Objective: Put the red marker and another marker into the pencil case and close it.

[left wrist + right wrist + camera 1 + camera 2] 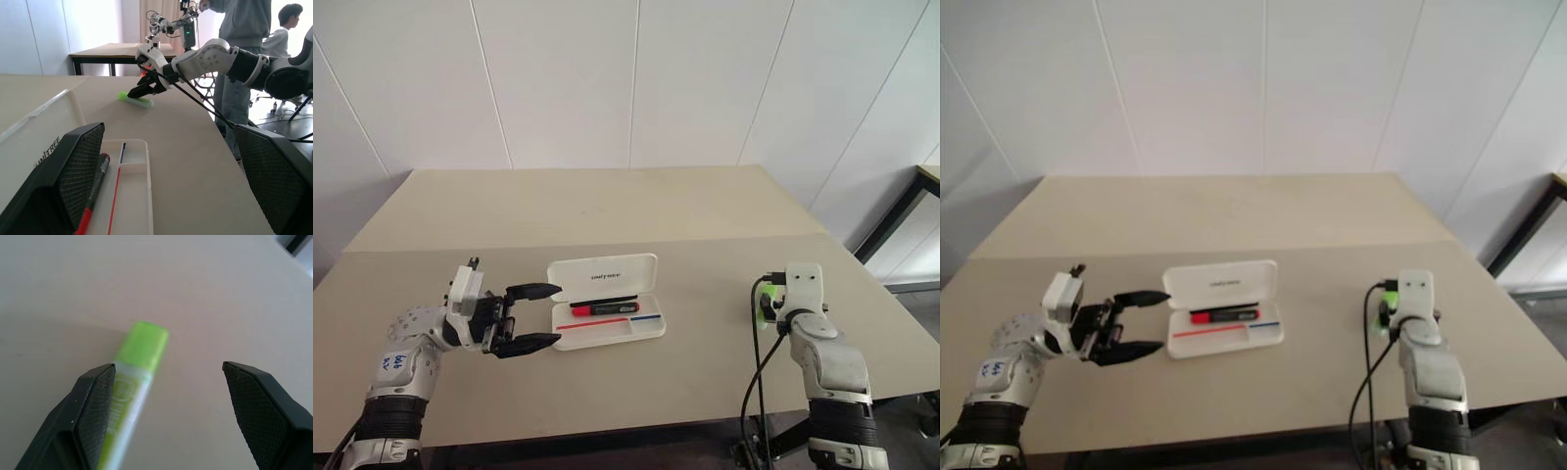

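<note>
Head views: even, soft light, no hard shadows; desk (705, 294) evenly lit, only faint shade under the open pencil case (605, 302). Left wrist view: strong backlight from windows behind, washed-out glare up top, people there slightly soft; left claw (176, 191) fingers close to lens, dark, fairly sharp. Right wrist view: lime-green highlighter (132, 382) blurred, esp. its near end; right claw (171, 411) pads fairly sharp; desk surface plain, flat-lit.

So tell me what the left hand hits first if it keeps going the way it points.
Probably the open pencil case: the left hand, fingers spread, points across the table at its near end, where the red marker lies inside. Whether it would clear the rim is unclear.
</note>
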